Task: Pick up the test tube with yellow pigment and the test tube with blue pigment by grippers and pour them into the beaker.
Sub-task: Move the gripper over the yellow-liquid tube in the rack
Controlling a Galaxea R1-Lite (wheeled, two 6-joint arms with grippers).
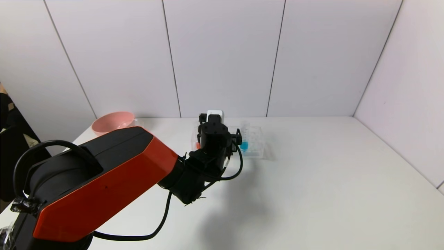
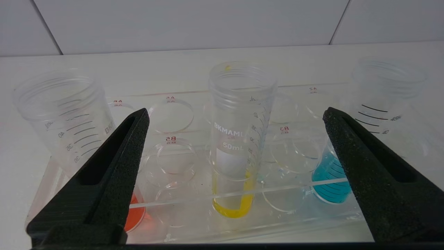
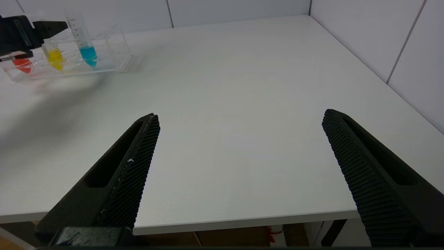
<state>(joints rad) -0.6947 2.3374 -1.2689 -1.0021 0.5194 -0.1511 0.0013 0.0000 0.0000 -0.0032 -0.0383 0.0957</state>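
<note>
White panelled walls back a white table (image 1: 312, 180). Centre frame in the left wrist view, the test tube with yellow pigment (image 2: 237, 146) stands upright in the clear rack (image 2: 305, 208), dead ahead between the wide-open, empty left gripper (image 2: 236, 116). The test tube with blue pigment (image 2: 347, 173) is half hidden behind one finger. No beaker is clearly identifiable. The right gripper (image 3: 239, 119), open and empty, hovers well apart.
</note>
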